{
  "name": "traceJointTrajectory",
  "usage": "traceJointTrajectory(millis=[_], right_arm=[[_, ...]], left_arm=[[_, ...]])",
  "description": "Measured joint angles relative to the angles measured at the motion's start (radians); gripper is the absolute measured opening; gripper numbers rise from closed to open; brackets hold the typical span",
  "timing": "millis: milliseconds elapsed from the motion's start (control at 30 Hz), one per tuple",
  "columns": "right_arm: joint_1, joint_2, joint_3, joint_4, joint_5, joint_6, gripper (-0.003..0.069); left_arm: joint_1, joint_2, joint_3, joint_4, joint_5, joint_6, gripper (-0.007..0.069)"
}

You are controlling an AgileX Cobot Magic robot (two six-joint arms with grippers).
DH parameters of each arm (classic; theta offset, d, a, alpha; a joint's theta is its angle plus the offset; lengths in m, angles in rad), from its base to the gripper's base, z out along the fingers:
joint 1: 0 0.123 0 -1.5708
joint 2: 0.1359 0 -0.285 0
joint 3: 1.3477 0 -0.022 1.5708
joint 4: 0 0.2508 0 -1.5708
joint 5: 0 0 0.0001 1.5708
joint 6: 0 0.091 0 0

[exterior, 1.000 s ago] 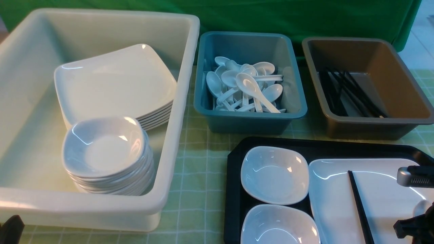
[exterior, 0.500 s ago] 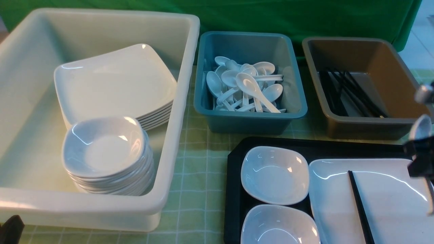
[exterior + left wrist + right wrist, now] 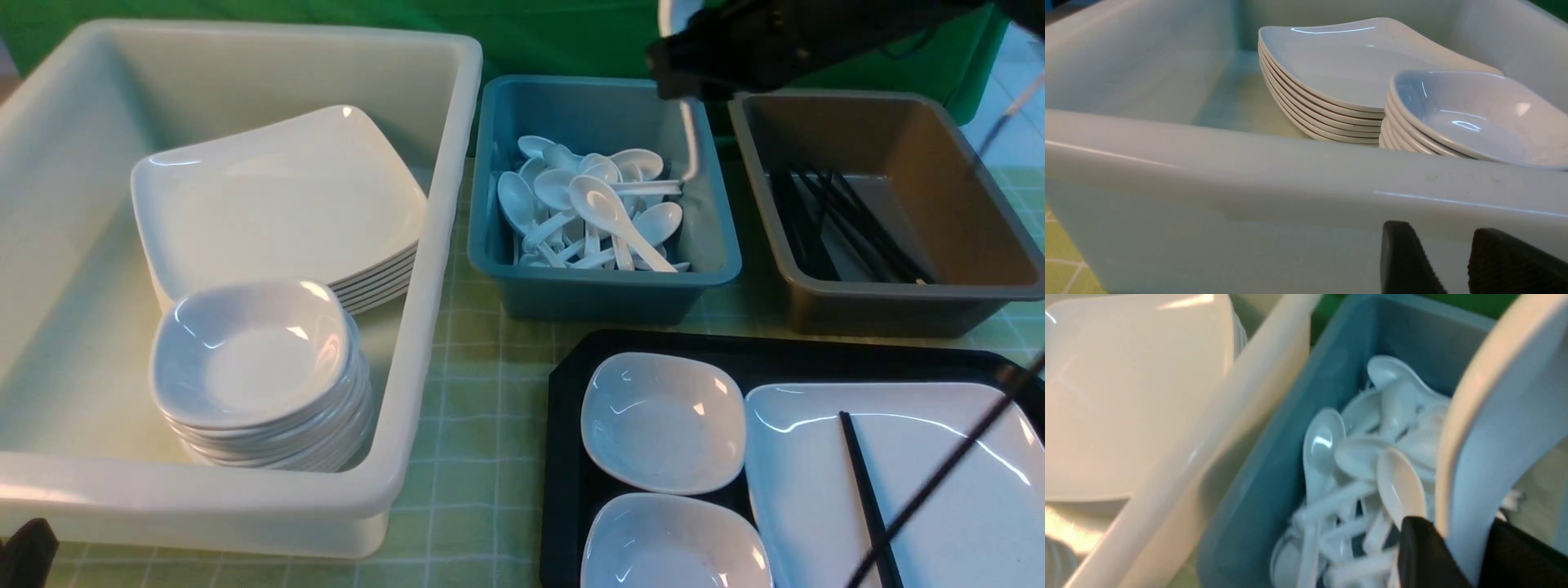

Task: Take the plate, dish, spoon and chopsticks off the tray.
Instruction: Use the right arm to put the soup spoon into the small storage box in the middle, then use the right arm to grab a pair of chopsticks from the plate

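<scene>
- The spoon (image 3: 1486,437) is off the tray (image 3: 563,457): the right gripper (image 3: 1466,555) is clamped on its handle and holds it in the air above the teal tub (image 3: 604,298), which already has a heap of white spoons in it.
- That step is nearly done by my reading; the spoon only has to be let go into the tub.
- Left to clear: the plate (image 3: 796,490) lies on the right part of the tray, with one black chopstick (image 3: 869,498) resting across it.
- A second thin dark line crosses the plate's near corner; it may be the other chopstick or a cable, as the front view is too blurred to tell.
- Two small dishes (image 3: 661,420) sit one behind the other on the tray's left part, just beside the plate.
- So one item is in hand and the rest are not yet moved.
- The plate, dishes and chopstick are well apart from the right gripper, nearer the robot and lower.
- The left gripper (image 3: 1453,261) has its fingers spread with nothing between them, low against the outer wall of the white tub (image 3: 204,506), far from the tray.
</scene>
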Motion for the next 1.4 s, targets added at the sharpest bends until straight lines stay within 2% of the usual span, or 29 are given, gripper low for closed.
traceJointTrajectory(millis=[100,233,300,367,400,433,467,500,533,633,767,1000,1100,1167,1400], right_arm=[[0.009,0.135,-0.096,-0.006,-0.051,-0.001,0.0262],[0.007,0.21,-0.147,-0.014,-0.011,0.001,0.0348],[0.007,0.212,-0.16,-0.015,0.05,-0.003,0.0347],[0.007,0.202,-0.185,-0.015,0.138,-0.016,0.0321],[0.007,0.187,-0.209,-0.019,0.245,-0.034,0.0272],[0.007,0.184,-0.213,-0.019,0.279,-0.037,0.0255],[0.007,0.157,-0.247,-0.025,0.418,-0.063,0.0182],[0.007,0.153,-0.25,-0.028,0.433,-0.065,0.0173],[0.007,0.112,-0.265,-0.04,0.508,-0.066,0.0111],[0.007,0.02,-0.265,-0.079,0.557,-0.026,0.0025],[0.007,-0.147,-0.173,-0.092,0.562,0.028,0.0005],[0.007,-0.528,0.35,-0.141,0.569,0.143,0.0054],[0.007,-0.669,0.65,-0.151,0.525,0.241,0.0118],[0.007,-0.742,0.89,-0.154,0.411,0.321,0.0189],[0.007,-0.704,1.129,-0.157,0.268,0.4,0.031]], left_arm=[[0.0,0.0,0.0,0.0,0.0,0.0,0.0225],[0.0,0.0,0.0,0.0,0.0,0.0,0.0225],[0.0,0.0,0.0,0.0,0.0,0.0,0.0225],[0.0,0.0,0.0,0.0,0.0,0.0,0.0225],[0.0,0.0,0.0,0.001,0.0,0.0,0.0225],[0.0,0.0,0.0,0.001,0.0,0.0,0.0225],[0.0,0.0,0.0,0.001,0.0,0.0,0.0225],[0.0,0.0,0.0,0.001,0.001,0.0,0.0225],[0.0,0.0,0.0,0.002,0.001,0.0,0.0225],[0.0,0.0,0.0,0.002,0.001,0.0,0.0225],[0.0,0.0,0.0,0.004,0.001,0.0,0.0225],[0.0,0.0,0.0,0.005,0.002,0.0,0.0225],[0.0,0.0,0.0,0.005,0.002,0.0,0.0225],[0.0,0.0,0.0,0.005,0.002,0.0,0.0225],[0.0,0.0,0.0,0.005,0.002,0.0,0.0225]])
